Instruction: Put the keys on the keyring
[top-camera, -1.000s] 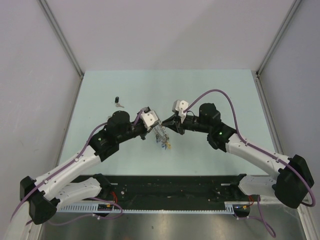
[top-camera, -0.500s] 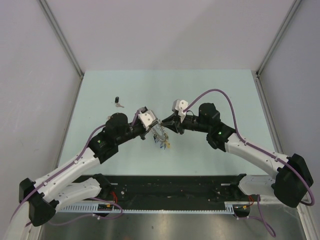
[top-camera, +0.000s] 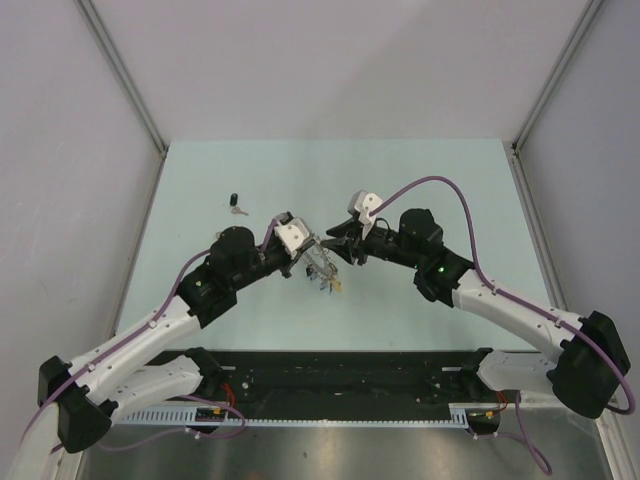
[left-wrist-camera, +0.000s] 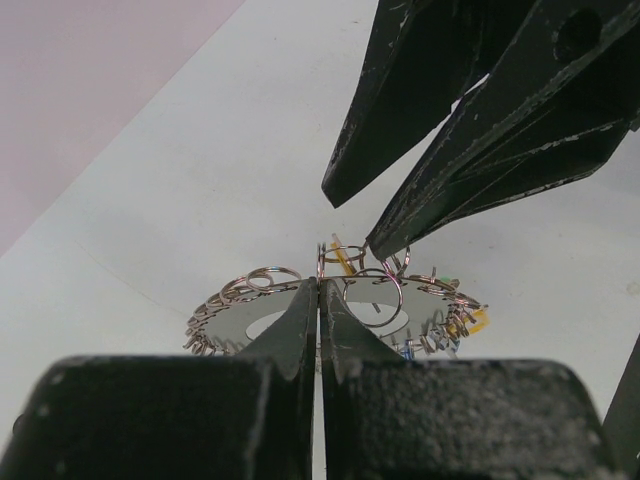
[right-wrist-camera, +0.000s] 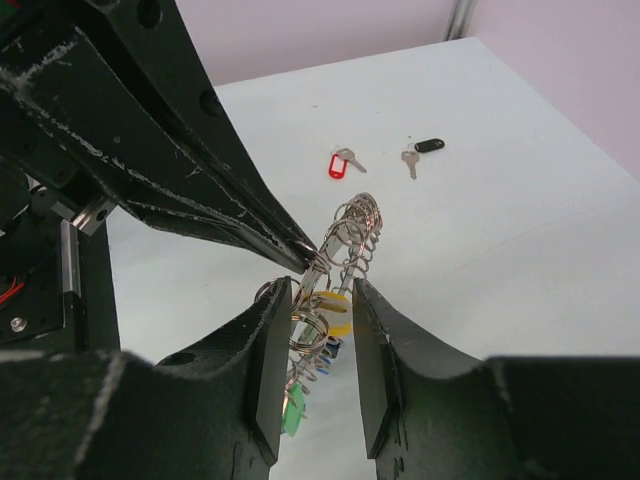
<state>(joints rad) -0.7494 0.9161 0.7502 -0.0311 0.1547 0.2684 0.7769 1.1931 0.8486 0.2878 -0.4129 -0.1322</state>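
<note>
Two keys lie unthreaded: red key (right-wrist-camera: 337, 165) and black key (right-wrist-camera: 428, 145), beyond the right fingers (top-camera: 332, 245), parted around the keyring (right-wrist-camera: 350, 230) clamped by left fingers (left-wrist-camera: 318, 305); next, probably a low pinch on one.

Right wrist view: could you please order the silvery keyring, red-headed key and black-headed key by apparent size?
Largest: silvery metal keyring, though nearest the camera.
Then red-headed key and black-headed key, alike.
</note>
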